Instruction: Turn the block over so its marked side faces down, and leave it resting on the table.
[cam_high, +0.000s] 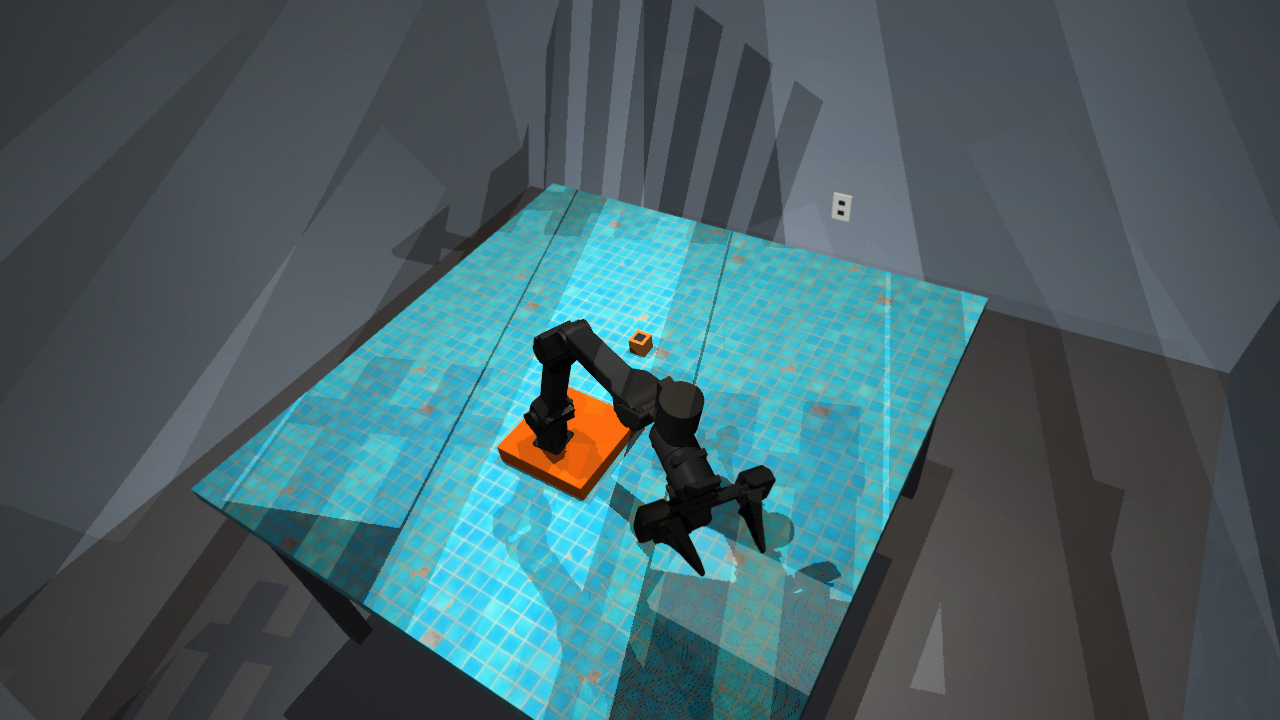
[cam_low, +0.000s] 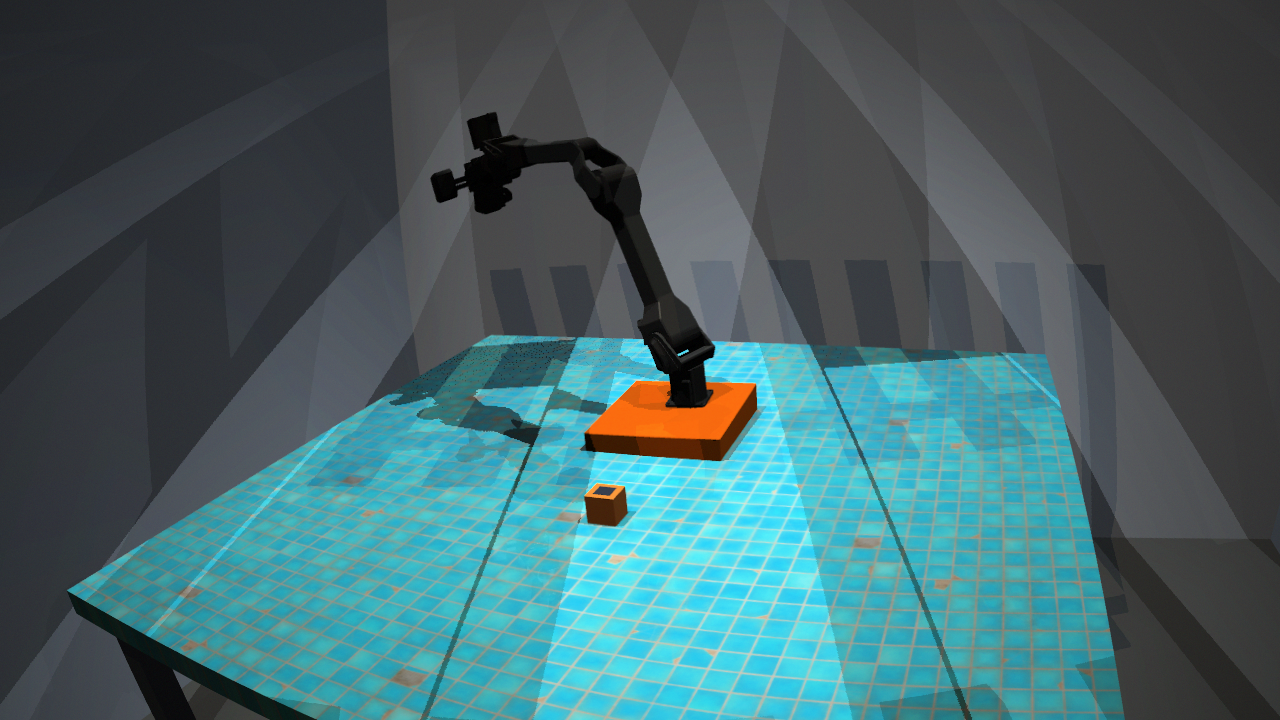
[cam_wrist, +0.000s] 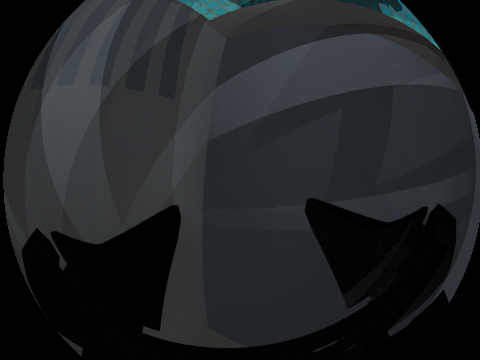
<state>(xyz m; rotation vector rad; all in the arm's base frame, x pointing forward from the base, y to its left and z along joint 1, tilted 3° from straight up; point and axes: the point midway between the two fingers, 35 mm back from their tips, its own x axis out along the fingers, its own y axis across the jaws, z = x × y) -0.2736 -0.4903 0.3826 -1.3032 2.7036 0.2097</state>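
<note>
Here: small orange block (cam_low: 605, 505) on tiled table (cam_low: 805, 582), dark marked square facing up — gripper (cam_high: 726, 546) raised, fingers spread, nothing between.

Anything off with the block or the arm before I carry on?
Nothing looks damaged. The block sits squarely on the table, dark marked face up. One oddity: the hand is open and raised high, pointing away from the block, on the base's far side.

A white wall outlet plate (cam_high: 841, 205) with 2 dark sockets sits on the grey wall behind the turquoise tiled table (cam_high: 805, 358).
</note>
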